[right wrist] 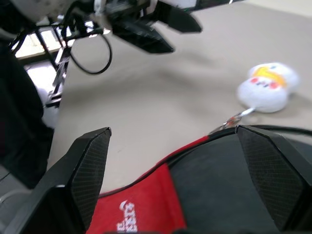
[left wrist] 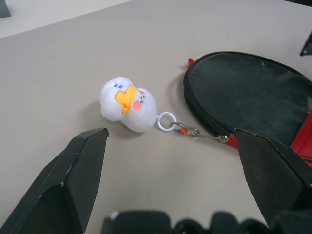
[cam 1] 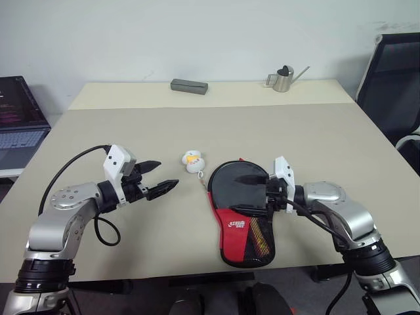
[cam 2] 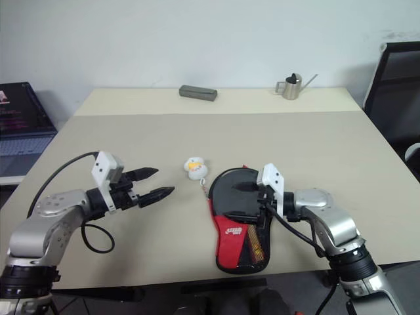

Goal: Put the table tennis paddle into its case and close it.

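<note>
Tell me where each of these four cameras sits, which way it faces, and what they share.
Left eye, right eye: on the head, looking forward and down at the table; both arms show.
Left wrist: along the open left gripper toward the plush keychain and the case.
Right wrist: along the open right gripper over the case.
Shared: case and plush keychain appear in every view.

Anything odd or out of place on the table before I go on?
Nothing spilled or damaged. The case lies flat, a white plush charm clipped to its zipper and resting beside it. Both the left gripper and the right gripper are open, holding nothing.
</note>
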